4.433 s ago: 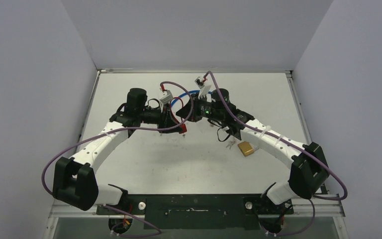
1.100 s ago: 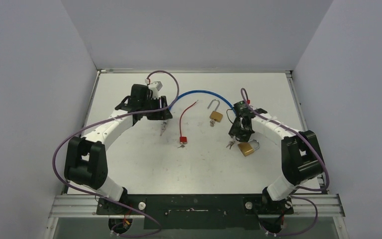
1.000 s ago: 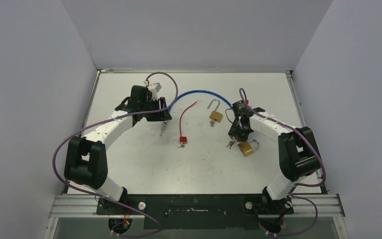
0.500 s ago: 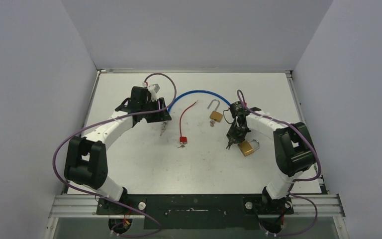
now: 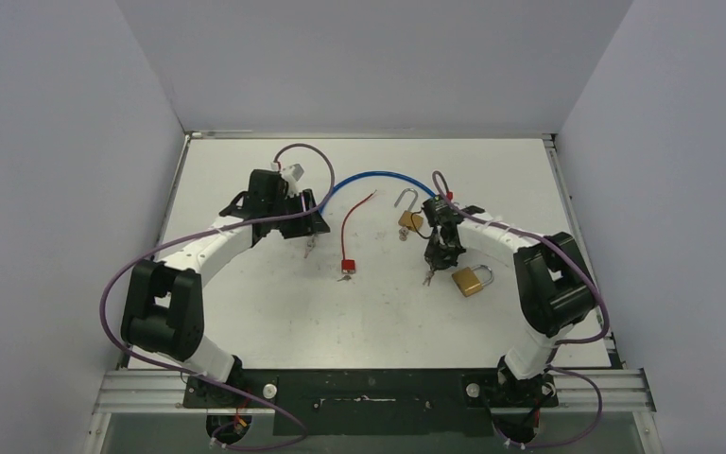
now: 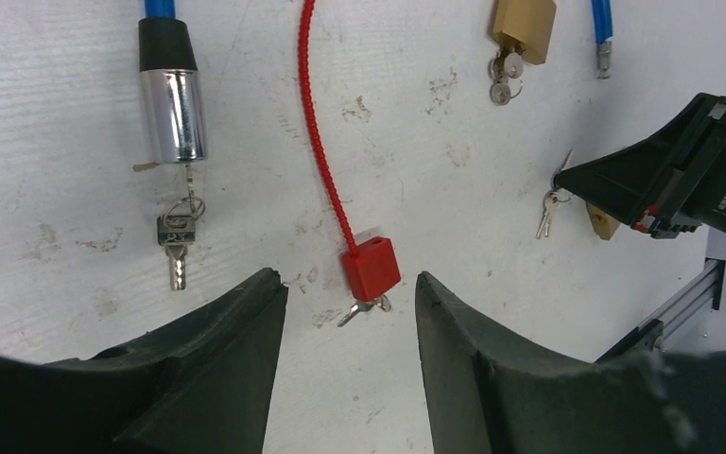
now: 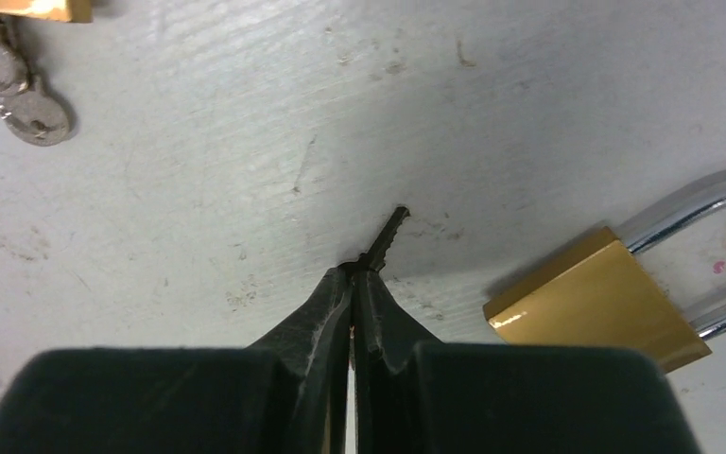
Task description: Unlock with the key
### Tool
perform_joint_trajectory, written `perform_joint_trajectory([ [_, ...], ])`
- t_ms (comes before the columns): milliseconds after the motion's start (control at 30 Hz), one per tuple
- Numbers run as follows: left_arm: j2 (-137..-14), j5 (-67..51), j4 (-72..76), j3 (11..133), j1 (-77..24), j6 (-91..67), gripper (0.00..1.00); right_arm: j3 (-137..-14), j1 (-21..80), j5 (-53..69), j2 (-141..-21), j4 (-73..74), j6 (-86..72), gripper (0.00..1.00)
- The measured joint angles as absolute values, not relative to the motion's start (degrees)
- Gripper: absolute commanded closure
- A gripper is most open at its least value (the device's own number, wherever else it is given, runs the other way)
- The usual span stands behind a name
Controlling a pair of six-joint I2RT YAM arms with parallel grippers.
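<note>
So the right gripper (image 7: 353, 274) was pinched shut on the key (image 7: 388, 236), blade poking out past the tips. The brass padlock (image 7: 596, 307) lay flat just to its right, toward the table's (image 5: 388, 322) right edge, body end nearest the key, shackle (image 7: 690, 203) pointing away. The left gripper (image 6: 347, 282) was much farther off, half open, empty. Scuffed white top, plenty of room.

Left gripper (image 6: 348, 284) half open, hovering — right gripper (image 7: 353, 274) pinched shut, angled down.
</note>
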State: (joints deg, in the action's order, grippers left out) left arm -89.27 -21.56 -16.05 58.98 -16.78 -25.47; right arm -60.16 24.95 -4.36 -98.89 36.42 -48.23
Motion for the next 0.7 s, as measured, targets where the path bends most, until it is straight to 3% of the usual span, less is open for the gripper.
perform_joint_trajectory([
  [300, -87.26, -27.42, -4.51, 53.82, -16.78, -35.27, 0.48, -55.61, 28.01, -3.77, -89.43, 26.70, -39.53, 1.00],
  [467, -86.61, -31.77, 8.27, 48.45, -17.47, -46.98, 0.44, -51.22, 28.60, 3.44, -78.28, 17.58, -33.39, 1.00],
  [700, -85.82, -35.46, 29.54, 44.12, -22.39, -57.93, 0.40, -50.92, 28.60, 17.72, -72.16, 8.73, -28.64, 1.00],
])
